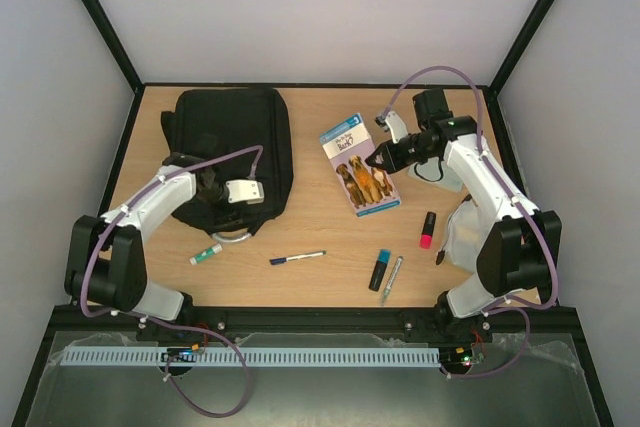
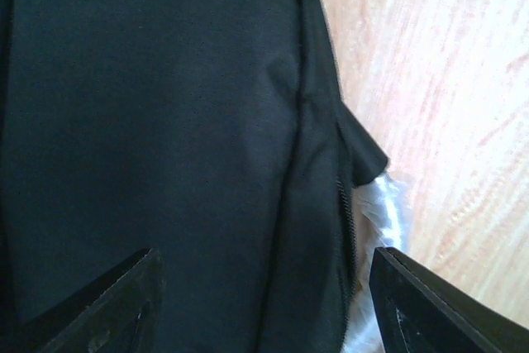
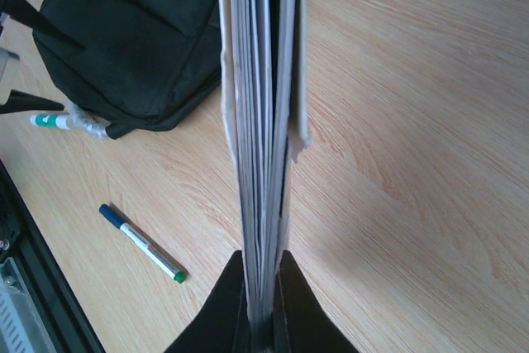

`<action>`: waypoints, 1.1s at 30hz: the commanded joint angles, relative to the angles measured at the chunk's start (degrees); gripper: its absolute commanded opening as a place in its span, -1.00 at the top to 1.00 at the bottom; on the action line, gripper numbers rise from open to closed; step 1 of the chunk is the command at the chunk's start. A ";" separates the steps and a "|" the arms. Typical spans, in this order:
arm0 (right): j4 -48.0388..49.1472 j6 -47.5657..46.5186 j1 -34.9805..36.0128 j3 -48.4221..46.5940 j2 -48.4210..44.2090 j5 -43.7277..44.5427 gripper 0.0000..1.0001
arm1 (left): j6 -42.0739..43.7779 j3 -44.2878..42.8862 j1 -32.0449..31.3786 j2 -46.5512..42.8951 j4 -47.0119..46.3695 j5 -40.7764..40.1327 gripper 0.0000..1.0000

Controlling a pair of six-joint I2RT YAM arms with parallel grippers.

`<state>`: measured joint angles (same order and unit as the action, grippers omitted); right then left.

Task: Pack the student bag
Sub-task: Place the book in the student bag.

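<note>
The student bag (image 1: 232, 142) is a black backpack lying flat at the back left of the table. Its grey-white loop handle (image 1: 232, 237) pokes out at its near edge. My left gripper (image 1: 210, 187) hovers over the bag's near end with its jaws wide open and empty. In the left wrist view (image 2: 264, 303) black fabric (image 2: 165, 121) and a zip (image 2: 347, 229) lie between them. My right gripper (image 1: 379, 160) is shut on the edge of a dog book (image 1: 358, 167). The right wrist view shows the book's pages (image 3: 260, 121) edge-on, clamped between the fingers (image 3: 223, 303).
On the wood lie a green-and-white glue stick (image 1: 205, 256), a blue pen (image 1: 297, 258), a blue highlighter (image 1: 380, 269), a silver pen (image 1: 391, 279) and a pink highlighter (image 1: 427, 230). A grey-white pouch (image 1: 462, 232) lies by the right arm. Black frame posts edge the table.
</note>
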<state>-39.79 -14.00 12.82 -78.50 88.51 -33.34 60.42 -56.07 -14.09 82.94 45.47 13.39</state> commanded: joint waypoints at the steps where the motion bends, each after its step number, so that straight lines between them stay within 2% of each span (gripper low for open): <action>1: -0.68 -0.94 -0.04 1.27 -1.83 -1.94 0.98 | -0.67 1.44 -0.69 1.79 -4.70 -1.15 -0.44; 8: -0.66 -1.20 -0.03 1.95 -2.20 -1.75 0.98 | -1.02 2.08 -2.87 3.11 -6.58 0.24 -0.57; 14: -0.26 -1.17 0.01 2.56 -2.37 -1.39 0.98 | -3.81 3.42 -4.80 4.43 -12.99 -5.91 -0.44; 20: 0.19 -1.00 -0.02 2.57 -1.81 -1.46 0.98 | -5.22 2.96 -5.99 6.99 -15.41 -6.47 -0.24; 23: 0.26 -0.94 -0.07 2.38 -1.50 -1.45 0.98 | -5.88 2.34 -7.00 8.09 -15.58 -5.97 -0.04; 30: -0.24 -1.23 -0.02 2.13 -1.39 -1.05 0.98 | -8.11 -3.64 -8.10 8.79 -12.19 -0.90 0.82; 31: -0.49 -1.30 0.01 2.00 -1.38 -0.95 0.98 | -8.71 -5.06 -8.19 8.49 -11.76 0.31 0.91; 33: -1.09 -1.39 -0.07 1.51 -1.41 -0.69 0.98 | -10.38 -8.06 -8.32 7.82 -11.60 2.29 0.95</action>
<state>-39.53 -14.41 12.82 -76.16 88.36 -33.34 52.97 -58.00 -21.78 91.68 33.36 10.09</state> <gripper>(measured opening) 0.039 0.043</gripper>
